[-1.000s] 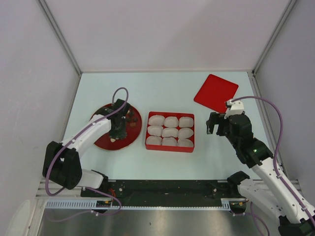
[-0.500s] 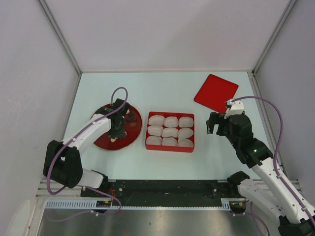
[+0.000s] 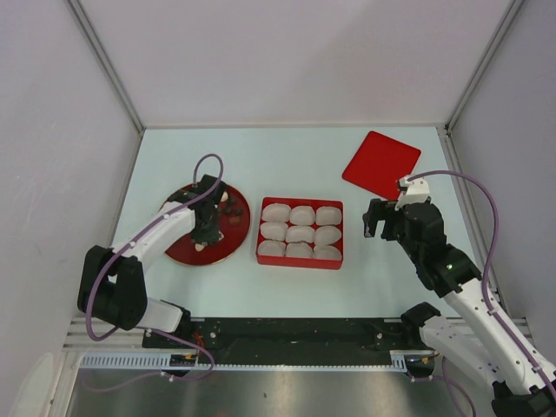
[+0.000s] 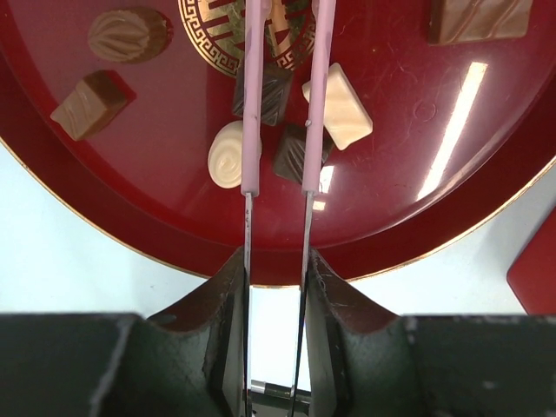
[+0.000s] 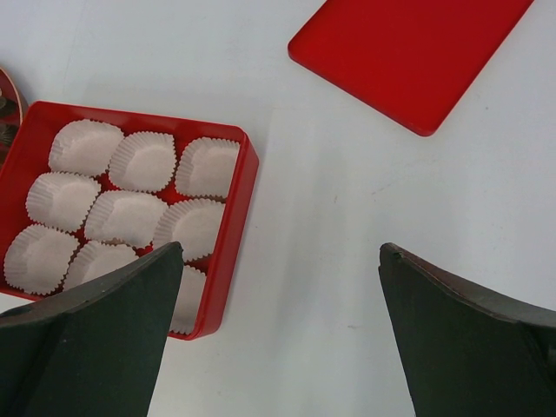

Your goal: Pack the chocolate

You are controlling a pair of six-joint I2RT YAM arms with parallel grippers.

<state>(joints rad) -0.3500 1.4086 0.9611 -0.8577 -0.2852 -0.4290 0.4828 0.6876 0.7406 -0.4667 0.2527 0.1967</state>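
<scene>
Left gripper: pinching the pink-handled tongs, one metal leg against each finger. The legs run nearly parallel with a narrow gap.
Tong tips: out of the wrist view at 12 o'clock. Cannot tell whether they hold a piece.
Chocolate: all on the red plate, none in the box. A dark square lies between the tong legs. A second dark piece sits partly under the right leg, a cream swirl just beside the left leg, and a tan cube is out at 10 o'clock.
Plate position: 9 o'clock of the red box in the top view, near but apart.
Box: nine white paper cups, every one bare.
Lid: flat on the table at 1 o'clock of the box.
Right gripper: spread wide, holding nothing, above the table at 3 o'clock of the box.
Step (judged): first pick, tongs lining up on a piece.
Next move (judged): settle the tips around one piece, squeeze gently, lift, carry toward 3 o'clock and release into a cup.
</scene>
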